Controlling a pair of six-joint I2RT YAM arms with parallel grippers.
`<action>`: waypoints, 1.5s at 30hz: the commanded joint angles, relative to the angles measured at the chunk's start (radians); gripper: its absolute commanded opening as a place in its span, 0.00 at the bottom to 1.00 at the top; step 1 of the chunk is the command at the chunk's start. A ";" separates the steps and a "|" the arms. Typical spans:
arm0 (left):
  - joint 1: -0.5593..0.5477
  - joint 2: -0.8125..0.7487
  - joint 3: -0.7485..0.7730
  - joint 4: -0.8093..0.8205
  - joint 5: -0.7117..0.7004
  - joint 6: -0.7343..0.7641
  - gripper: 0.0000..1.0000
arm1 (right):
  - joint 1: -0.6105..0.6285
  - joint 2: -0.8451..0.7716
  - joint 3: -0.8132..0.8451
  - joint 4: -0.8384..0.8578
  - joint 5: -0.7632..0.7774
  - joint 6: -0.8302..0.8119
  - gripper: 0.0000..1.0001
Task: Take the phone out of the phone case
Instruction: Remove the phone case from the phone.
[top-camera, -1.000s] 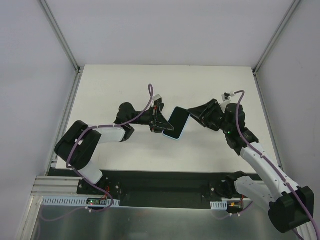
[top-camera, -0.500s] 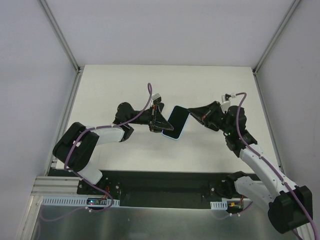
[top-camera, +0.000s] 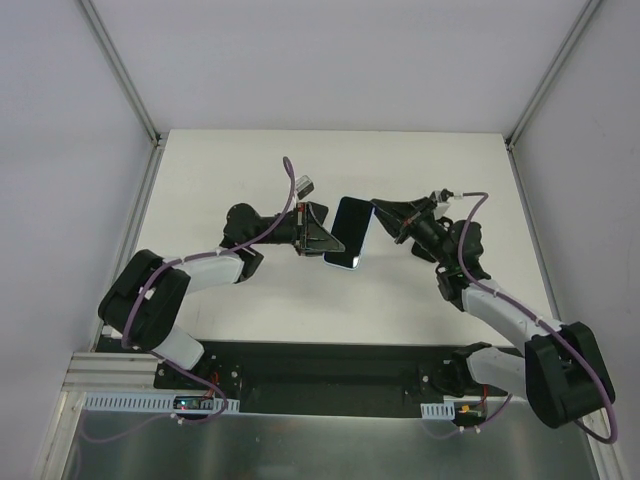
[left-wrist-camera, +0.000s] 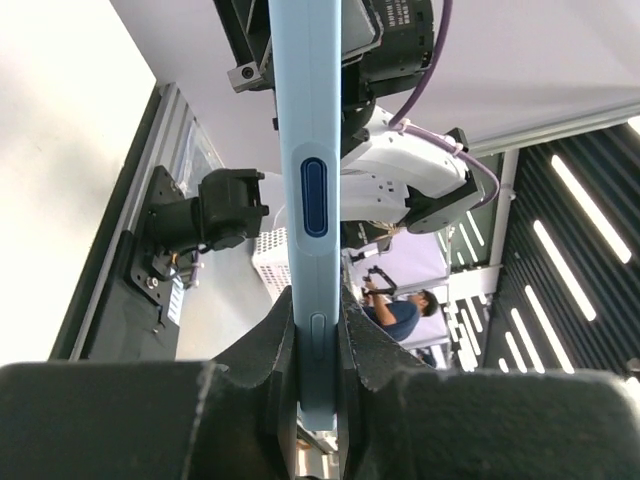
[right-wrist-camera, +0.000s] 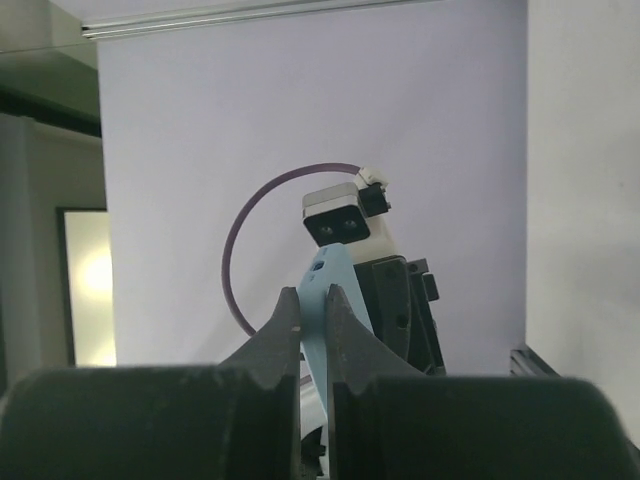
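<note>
At the left, the left gripper (top-camera: 316, 238) is clenched on the near long edge of the phone case (top-camera: 343, 267). In the left wrist view its jaws are pinched against the pale blue side wall, just below the side button. In the middle, the phone (top-camera: 351, 228) is seated in the case with its dark screen turned upward and the blue rim showing round its lower end. The pair appears to be held tilted and clear of the table (top-camera: 250, 170), spanned between the two arms. At the right, the right gripper (top-camera: 383, 213) is closed on the opposite upper corner, and the thin blue edge is seen nipped between its jaws in the right wrist view. The step in hand is judged to be the two-handed hold before separation, since no gap between phone and shell can be made out. For the next move, the shell would probably have to be held fast on one side while its rim is peeled back from a corner on the other. A pinch across phone and case together would only keep them locked.
</note>
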 joint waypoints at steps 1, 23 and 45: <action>-0.022 -0.088 0.024 0.400 0.079 0.136 0.00 | 0.035 0.053 0.025 0.390 0.030 0.211 0.01; -0.021 -0.219 0.137 0.354 0.120 0.145 0.00 | 0.143 0.343 0.164 0.662 0.066 0.318 0.01; 0.027 -0.289 0.130 0.302 0.129 0.108 0.00 | 0.166 0.093 0.195 -0.074 -0.032 -0.299 0.21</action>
